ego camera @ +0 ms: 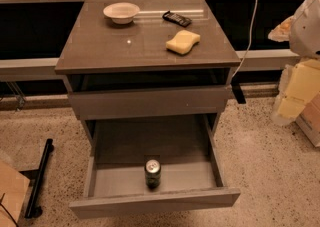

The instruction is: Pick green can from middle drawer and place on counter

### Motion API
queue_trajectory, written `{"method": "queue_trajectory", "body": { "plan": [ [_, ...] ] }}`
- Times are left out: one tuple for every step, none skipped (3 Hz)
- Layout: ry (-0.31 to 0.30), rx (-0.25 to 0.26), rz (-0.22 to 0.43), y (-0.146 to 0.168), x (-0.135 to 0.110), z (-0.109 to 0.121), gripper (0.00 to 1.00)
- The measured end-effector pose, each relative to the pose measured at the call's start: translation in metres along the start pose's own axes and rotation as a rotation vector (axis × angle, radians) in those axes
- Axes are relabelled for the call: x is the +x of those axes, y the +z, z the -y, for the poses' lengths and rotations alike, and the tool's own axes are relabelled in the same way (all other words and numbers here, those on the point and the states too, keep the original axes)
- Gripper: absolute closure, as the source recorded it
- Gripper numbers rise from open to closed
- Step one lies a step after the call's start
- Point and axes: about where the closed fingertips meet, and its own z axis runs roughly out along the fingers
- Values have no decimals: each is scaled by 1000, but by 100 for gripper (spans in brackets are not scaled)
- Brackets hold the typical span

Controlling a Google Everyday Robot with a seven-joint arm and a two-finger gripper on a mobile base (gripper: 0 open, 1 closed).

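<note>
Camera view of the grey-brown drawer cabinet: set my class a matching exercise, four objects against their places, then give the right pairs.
Things:
1. small green drink can
2. yellow sponge
3. white round bowl
4. flat black device

Places:
A. back left of the glossy grey-brown counter
B. upright on the floor of the open middle drawer, near its front panel
C. back of the counter, right of the bowl
D. right side of the counter, nearer its front edge

Pairs: 1-B; 2-D; 3-A; 4-C.

The gripper is in view.

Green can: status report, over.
Tool in view. Green can upright in open middle drawer, near front panel. Counter holds bowl, sponge, black device. Nothing over the can.
</note>
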Motion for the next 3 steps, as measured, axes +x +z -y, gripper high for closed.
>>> {"method": "queue_trajectory", "body": {
  "plan": [
    [-1, 2, 2, 0, -1, 0, 0],
    [-21, -11, 73, 14, -11, 7, 0],
    [-47, -29, 212, 39, -12, 25, 0]
  ]
}}
